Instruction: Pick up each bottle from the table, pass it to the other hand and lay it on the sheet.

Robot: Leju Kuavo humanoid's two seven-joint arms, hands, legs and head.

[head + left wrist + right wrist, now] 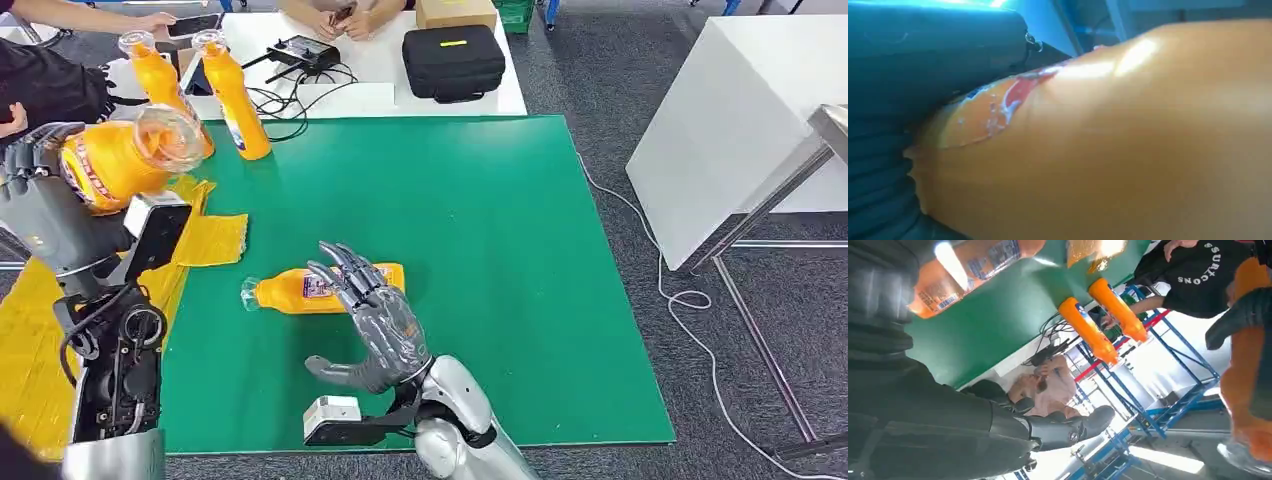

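Orange everywhere here: the left hand [40, 200] has a bottle [120, 160] wrapped in its fingers, lifted up at about 10 o'clock in the head view, tipped on its side with the clear cap end pointing toward the middle. My guess is it's come from the other hand and is on its way to the yellow sheet, since the job is to pass each one across before putting it down. The right hand [375, 325] sits around 6 o'clock over the green mat [500, 250] on the desk, fingers spread and holding nothing, back of the hand toward the head camera. Just beyond its fingertips, a second bottle [320, 288] lies flat on the mat, cap toward 9 o'clock, so that one looks still to be picked up, since the sheet is the yellow one at the left. Two more bottles [235, 100] stand upright at about 11 o'clock by the mat's far corner, presumably next in line. The crumpled yellow sheet [210, 238] lies at 9 o'clock. Labels: all have red and blue print, but it's too blurry to read a brand. The only legible writing is part of a word on a person's black shirt [1193, 280] in the right wrist view, upside down, something like "SURTCONS".
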